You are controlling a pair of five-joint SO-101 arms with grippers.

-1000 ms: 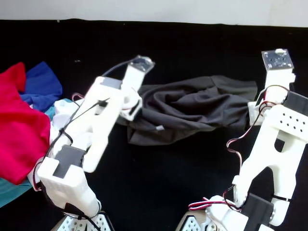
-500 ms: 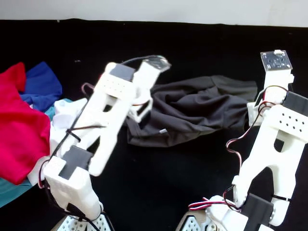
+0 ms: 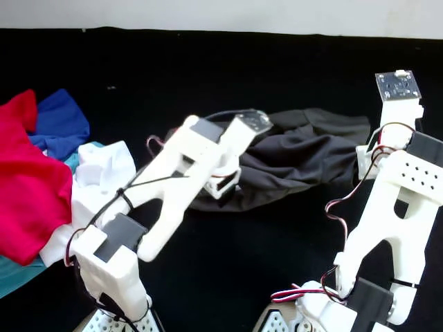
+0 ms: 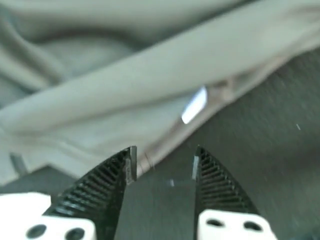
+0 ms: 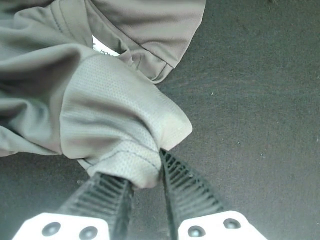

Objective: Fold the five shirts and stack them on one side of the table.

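Grey shirt (image 5: 100,100) with a half-hidden white tag (image 5: 106,48), pinched by right claw (image 5: 146,172); left claw (image 4: 164,156) spread.

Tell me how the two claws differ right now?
The left gripper is open with nothing in it, poised at the hem of the dark grey shirt; the right gripper is shut on a fold of that shirt. The left arm leans far forward, while the right arm stands more upright. Both grippers have black ridged fingers on white mounts.
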